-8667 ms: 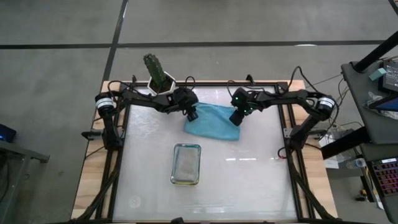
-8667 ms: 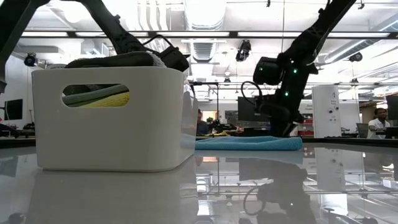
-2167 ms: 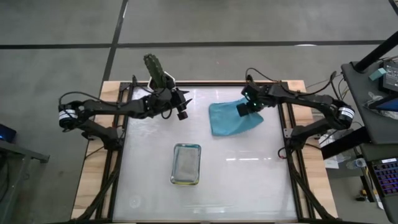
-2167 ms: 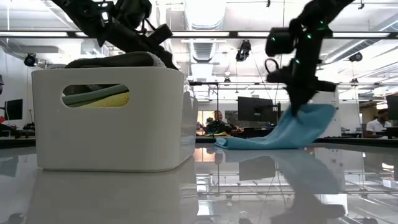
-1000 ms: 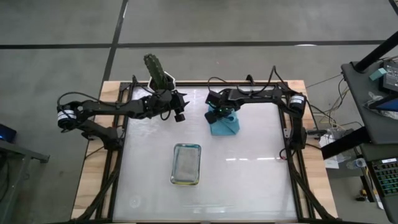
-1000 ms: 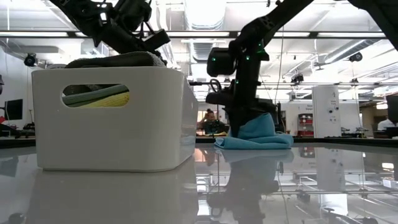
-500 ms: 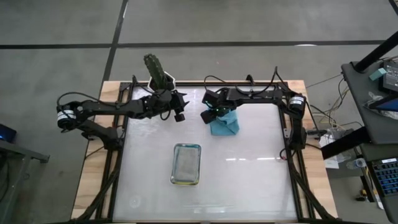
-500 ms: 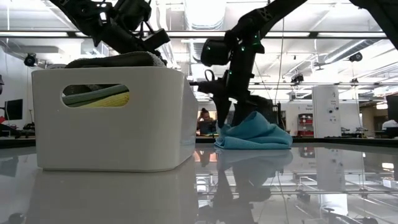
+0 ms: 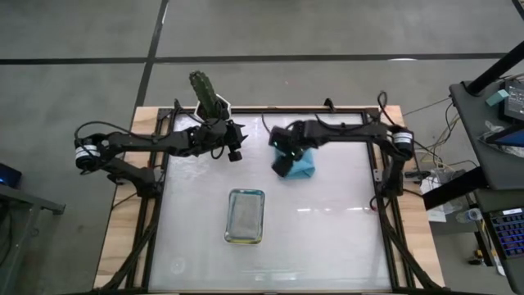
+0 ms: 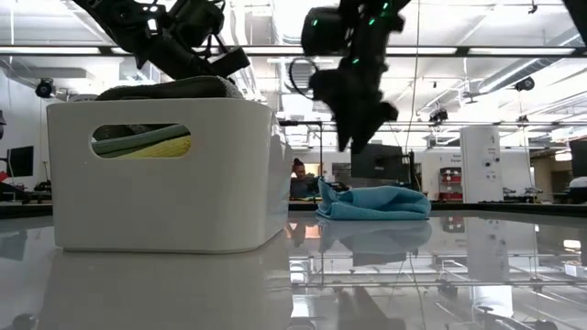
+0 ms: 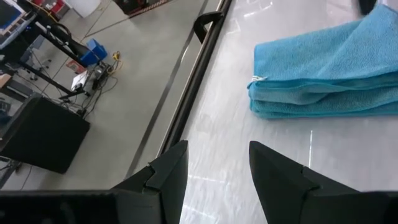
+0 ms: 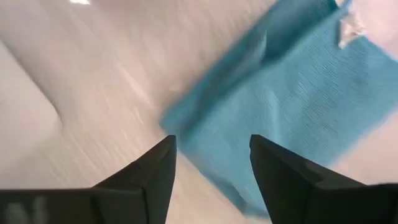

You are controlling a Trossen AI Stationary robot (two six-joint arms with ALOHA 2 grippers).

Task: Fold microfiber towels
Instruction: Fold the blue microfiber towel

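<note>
the folded light blue towel (image 9: pixel 303 165) lies on the tabletop (image 9: pixel 327 238) just under the right gripper (image 9: pixel 282 163), jaws spread and empty, nearer than the left gripper (image 9: pixel 235 151), jaws apart.

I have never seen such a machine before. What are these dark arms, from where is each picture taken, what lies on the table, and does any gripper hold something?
This is a robot with two dark arms at a table, each ending in a two-finger gripper. One picture looks straight down, one looks level across the table, and two come from cameras on the wrists. A folded light blue towel lies on the table. The right gripper is above its edge, open, and holds nothing. The left gripper is open and empty too, off to the side near the white bin, which holds more cloths. A clear container stands nearer the front of the table.
</note>
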